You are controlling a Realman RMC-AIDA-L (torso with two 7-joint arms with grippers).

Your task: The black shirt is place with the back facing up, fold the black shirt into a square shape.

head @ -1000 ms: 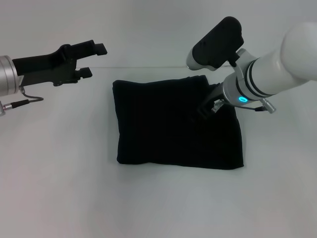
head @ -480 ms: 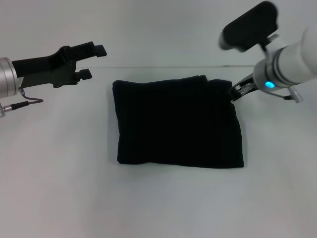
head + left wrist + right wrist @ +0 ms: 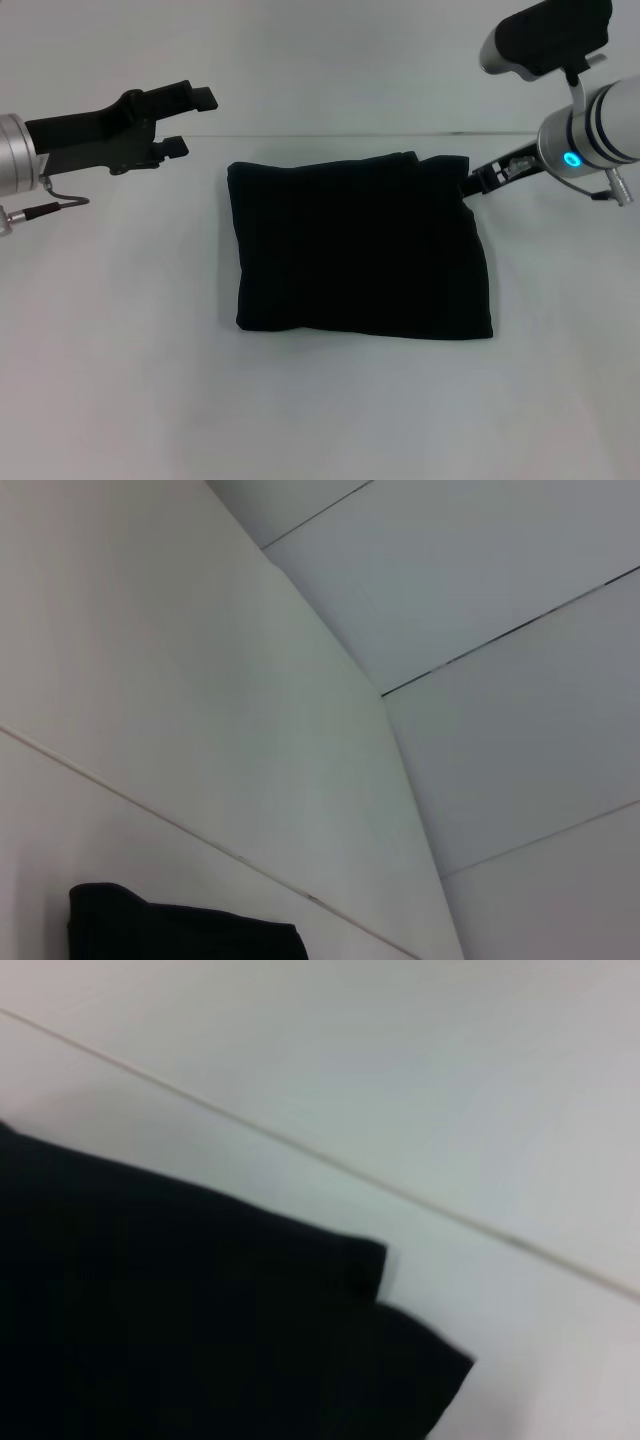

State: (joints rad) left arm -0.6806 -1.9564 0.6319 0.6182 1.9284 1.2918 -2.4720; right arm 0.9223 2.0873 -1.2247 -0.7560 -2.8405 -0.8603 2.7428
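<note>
I see the white tabletop (image 3: 120, 400) filling most of the head view, with a thin seam running across it behind the shirt and the pale surface going on beyond.

The black shirt (image 3: 360, 250) lies flat in the middle of the tabletop, folded into a roughly square block. Its near edge runs almost straight, and its far right corner shows a small step where one layer sits slightly off the other. The right wrist view catches that same stepped corner of the shirt (image 3: 200, 1310), dark cloth against the pale surface, and the left wrist view shows only a small dark strip of the shirt (image 3: 180, 935) below the seam.

My right arm comes in from the far right, its white forearm and lit blue ring held high, angled down and leftward toward the shirt's far right corner. The right gripper (image 3: 475, 183) sits just beside that corner, at the cloth's edge; I cannot tell whether it touches the fabric, and I cannot tell how its jaws stand.

My left arm reaches in from the far left, held level above the tabletop and well apart from the shirt. The left gripper (image 3: 190, 122) points rightward, its jaws spread with a clear gap between them, holding nothing.
</note>
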